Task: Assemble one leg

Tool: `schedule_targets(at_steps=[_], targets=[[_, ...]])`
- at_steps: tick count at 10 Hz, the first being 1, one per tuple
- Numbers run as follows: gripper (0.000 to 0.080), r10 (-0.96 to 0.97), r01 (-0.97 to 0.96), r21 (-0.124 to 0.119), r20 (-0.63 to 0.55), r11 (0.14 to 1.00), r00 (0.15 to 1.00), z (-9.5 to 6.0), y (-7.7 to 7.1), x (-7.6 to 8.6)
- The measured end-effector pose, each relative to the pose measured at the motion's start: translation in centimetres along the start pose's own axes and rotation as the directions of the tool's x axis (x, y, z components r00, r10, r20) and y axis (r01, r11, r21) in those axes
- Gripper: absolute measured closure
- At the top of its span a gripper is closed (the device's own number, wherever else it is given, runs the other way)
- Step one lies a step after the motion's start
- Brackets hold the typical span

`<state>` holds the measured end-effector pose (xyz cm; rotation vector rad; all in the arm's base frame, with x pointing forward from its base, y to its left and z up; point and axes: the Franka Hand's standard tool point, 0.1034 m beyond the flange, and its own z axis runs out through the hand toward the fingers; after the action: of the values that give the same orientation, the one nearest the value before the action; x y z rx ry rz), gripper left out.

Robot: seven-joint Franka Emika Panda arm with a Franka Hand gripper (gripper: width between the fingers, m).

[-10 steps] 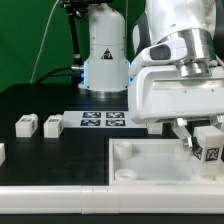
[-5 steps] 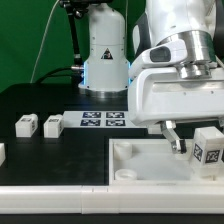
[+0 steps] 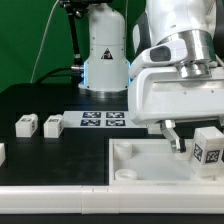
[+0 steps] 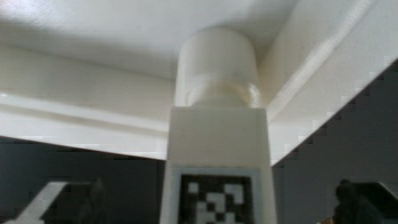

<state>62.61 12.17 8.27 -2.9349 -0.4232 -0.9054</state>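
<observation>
A small white leg (image 3: 208, 148) with a black-and-white tag stands upright at a corner of the large white panel (image 3: 140, 168), at the exterior view's right. In the wrist view the leg (image 4: 219, 150) rises between my fingers, with its round end against the panel's corner rim (image 4: 107, 85). My gripper (image 3: 200, 138) is open around the leg. A dark gap shows on each side between the leg and the fingertips (image 4: 45, 203). One finger (image 3: 175, 137) shows in the exterior view and the other is hidden.
Two more white legs (image 3: 26, 125) (image 3: 53, 125) lie on the black table at the exterior view's left, and a third (image 3: 2, 152) sits at the edge. The marker board (image 3: 103, 121) lies behind the panel. The arm's white base (image 3: 105, 55) stands at the back.
One second ago the fingers were shut on the leg. They have since opened and let it go, and the leg sits slightly lower. Nothing has moved in the last half second.
</observation>
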Motion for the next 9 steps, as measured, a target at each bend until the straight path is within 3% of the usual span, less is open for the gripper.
schedule_targets(at_steps=[1, 5, 9], targets=[[0.015, 0.001, -0.001, 0.001, 0.007, 1.0, 1.0, -0.6, 0.2, 0.6], [0.015, 0.0, -0.001, 0.01, 0.054, 1.0, 0.999, -0.2, 0.0, 0.0], [0.015, -0.013, -0.016, 0.073, 0.373, 0.997, 0.928, 0.5, -0.3, -0.8]])
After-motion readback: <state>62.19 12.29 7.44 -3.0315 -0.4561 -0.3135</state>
